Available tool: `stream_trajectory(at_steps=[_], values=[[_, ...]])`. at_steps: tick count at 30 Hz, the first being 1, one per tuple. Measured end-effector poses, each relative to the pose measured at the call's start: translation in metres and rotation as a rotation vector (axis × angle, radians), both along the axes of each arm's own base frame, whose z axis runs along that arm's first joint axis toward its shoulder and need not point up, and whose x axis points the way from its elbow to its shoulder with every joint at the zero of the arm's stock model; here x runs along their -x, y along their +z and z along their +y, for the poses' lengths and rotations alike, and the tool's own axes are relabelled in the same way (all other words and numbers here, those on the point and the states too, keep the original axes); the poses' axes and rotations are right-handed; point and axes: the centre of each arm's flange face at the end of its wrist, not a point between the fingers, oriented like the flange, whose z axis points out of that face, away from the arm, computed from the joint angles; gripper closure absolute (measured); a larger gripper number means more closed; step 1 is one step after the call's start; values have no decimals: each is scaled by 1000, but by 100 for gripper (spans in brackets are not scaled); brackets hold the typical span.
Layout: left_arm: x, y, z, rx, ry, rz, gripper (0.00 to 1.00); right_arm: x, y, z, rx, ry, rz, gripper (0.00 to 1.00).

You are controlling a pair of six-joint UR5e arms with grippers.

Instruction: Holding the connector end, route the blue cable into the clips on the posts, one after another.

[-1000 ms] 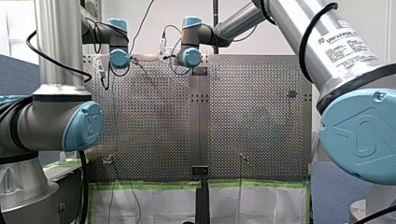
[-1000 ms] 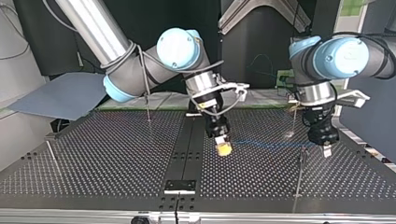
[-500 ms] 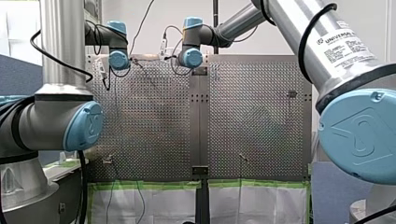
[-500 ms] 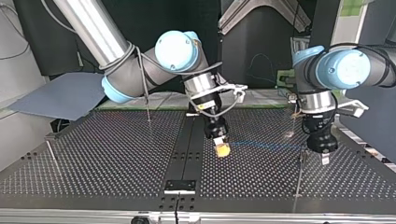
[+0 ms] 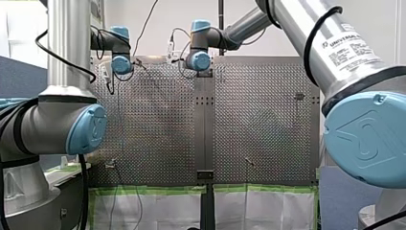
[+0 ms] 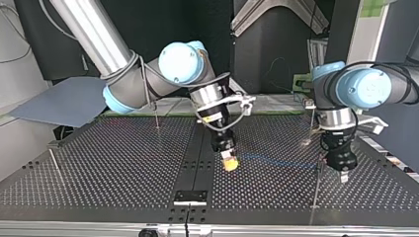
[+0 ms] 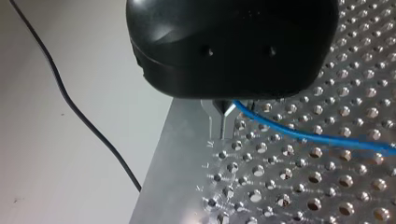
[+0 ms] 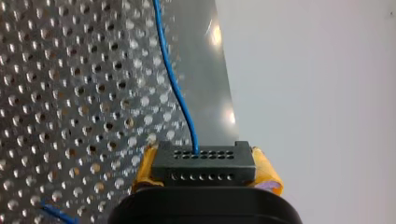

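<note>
In the right wrist view my right gripper is shut on the black connector, with yellow pads on either side of it. The blue cable leaves the connector and runs ahead over the perforated table. In the left wrist view my left gripper is shut on the blue cable with thin metal fingertips, close above the table's edge. In the top view my right gripper hangs near the middle. My left gripper hangs at the right, beside a thin post. The cable stretches faintly between them.
More thin posts stand on the perforated table: one far back left of centre, one at the left edge, one back right. A black plate sits on the centre strip. A black wire lies off the table.
In the top view both grippers have come nearer and lower. My right gripper has also shifted slightly left, and my left gripper has sunk beside the right-hand post. Both grips are unchanged.
</note>
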Motion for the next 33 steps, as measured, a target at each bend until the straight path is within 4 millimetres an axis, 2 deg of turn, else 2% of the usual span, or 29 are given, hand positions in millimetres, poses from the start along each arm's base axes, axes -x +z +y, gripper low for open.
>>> stream_trajectory(at_steps=[10,22,33], values=[[-14,2,7,36,-46,-54,100,3,-24,-28,-16,-19,22,100],[-35,-9,19,68,-57,-45,100,3,4,-38,20,-12,-11,100],[-42,-11,22,69,-78,-43,100,8,7,-47,27,-16,-12,100]])
